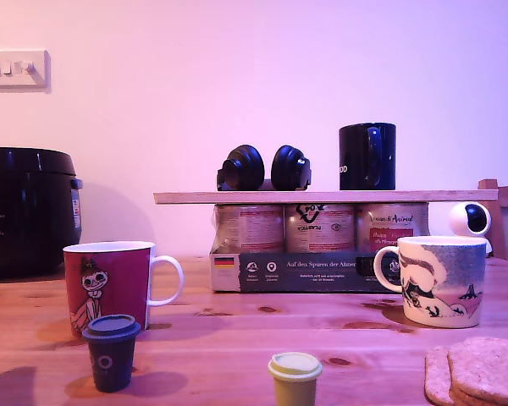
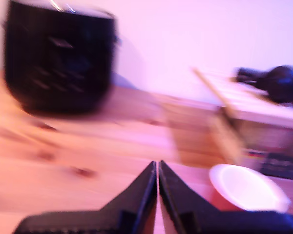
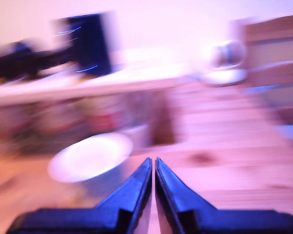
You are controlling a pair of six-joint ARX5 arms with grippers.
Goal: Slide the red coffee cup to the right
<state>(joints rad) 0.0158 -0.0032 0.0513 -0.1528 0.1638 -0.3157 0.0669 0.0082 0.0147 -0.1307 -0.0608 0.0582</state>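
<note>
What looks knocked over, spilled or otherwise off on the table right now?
Nothing stands out. The red coffee cup stands upright on the table, as do the white-and-blue mug and the small dark blue lidded cup. No spill shows. Both wrist views are motion-blurred; my first tool and my second tool look shut and empty.

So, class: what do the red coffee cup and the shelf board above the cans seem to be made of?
The red coffee cup: probably glazed ceramic, with a glossy white handle and a thick rim. The shelf board: likely unfinished wood, with a pale, matte, flat edge.

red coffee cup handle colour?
White, on the dark-red red coffee cup; the exterior view shows it best.
</note>
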